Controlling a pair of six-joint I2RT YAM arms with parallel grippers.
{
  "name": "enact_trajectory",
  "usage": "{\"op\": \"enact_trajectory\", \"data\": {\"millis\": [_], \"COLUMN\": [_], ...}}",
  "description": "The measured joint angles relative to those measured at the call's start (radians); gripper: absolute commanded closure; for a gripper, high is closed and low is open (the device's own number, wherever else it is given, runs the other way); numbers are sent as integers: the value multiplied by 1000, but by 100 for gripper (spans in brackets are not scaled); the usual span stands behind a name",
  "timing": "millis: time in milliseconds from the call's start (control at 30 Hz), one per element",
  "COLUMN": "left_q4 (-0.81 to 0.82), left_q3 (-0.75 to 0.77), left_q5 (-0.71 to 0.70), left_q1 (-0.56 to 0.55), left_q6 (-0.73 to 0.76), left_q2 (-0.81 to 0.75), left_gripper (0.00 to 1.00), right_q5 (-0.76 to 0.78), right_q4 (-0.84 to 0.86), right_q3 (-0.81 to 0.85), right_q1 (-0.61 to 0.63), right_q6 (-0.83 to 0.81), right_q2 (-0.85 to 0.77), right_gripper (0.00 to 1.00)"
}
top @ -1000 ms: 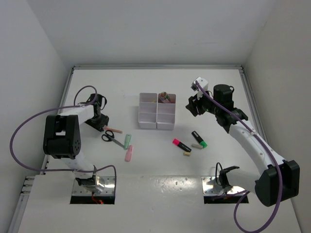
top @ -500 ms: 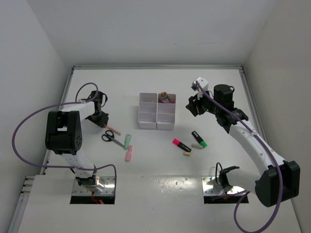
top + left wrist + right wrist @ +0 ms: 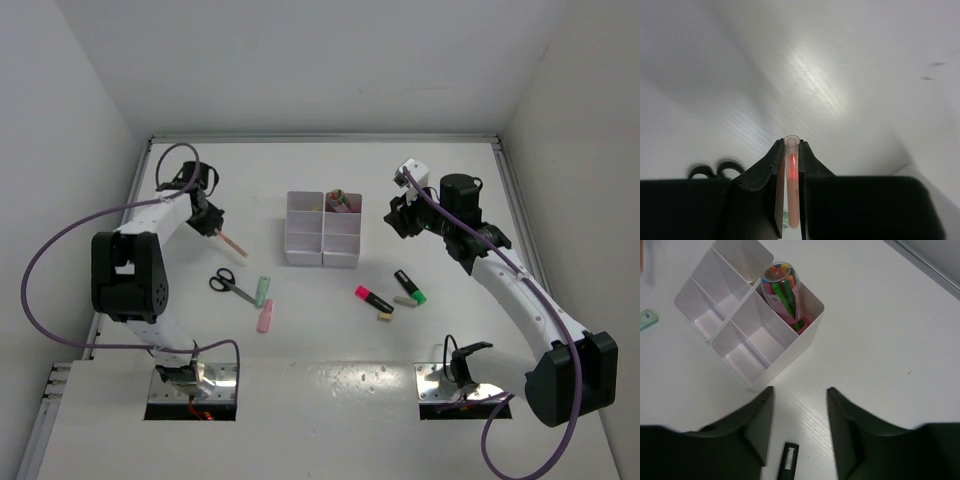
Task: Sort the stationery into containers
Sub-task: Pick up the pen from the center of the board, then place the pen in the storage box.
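Observation:
My left gripper (image 3: 208, 224) (image 3: 791, 146) is shut on a thin pink stick (image 3: 233, 243) (image 3: 792, 190), held off the table at the far left. The white six-compartment tray (image 3: 305, 240) (image 3: 774, 367) stands mid-table; its far right compartment holds a clear tube of coloured pencils (image 3: 339, 201) (image 3: 782, 287). My right gripper (image 3: 398, 218) (image 3: 800, 390) hovers open and empty just right of the tray. On the table lie black scissors (image 3: 228, 283), a green stick (image 3: 263, 290), a pink stick (image 3: 265, 317), a pink highlighter (image 3: 373, 298), a green highlighter (image 3: 409, 286) and a small beige eraser (image 3: 384, 316).
A pale stick (image 3: 404, 300) lies between the two highlighters. White walls close in the table on the left, back and right. Both arm bases sit at the near edge. The scissor handles (image 3: 715, 169) show beside my left fingers.
My left gripper has closed on the thin pink stick and lifted it off the table, moving up and away from the scissors. The right arm has stayed put.

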Motion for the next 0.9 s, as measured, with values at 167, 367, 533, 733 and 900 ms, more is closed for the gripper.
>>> {"op": "enact_trajectory", "data": {"millis": [167,367,533,733,900], "left_q4": [2,138,282,430,535], "left_q3": [133,222,222,222,259], "left_q5": [5,16,-124,-418,-650], "left_q1": [-94,-330,-551,-721,-798], "left_q6": [76,213,303,391,510], "left_q2": [-110,-204,-229,-218,-121], "left_gripper": [100,100,100,100,100], "right_q5": [1,27,41,53,55], "right_q4": [0,5,12,13,17], "right_q3": [0,-3,-18,-20,-20], "right_q1": [0,0,0,0,0], "right_q6": [-6,-16,-22,-23,-24], "right_q2": [0,0,0,0,0], "right_gripper": [74,55,56,57,57]}}
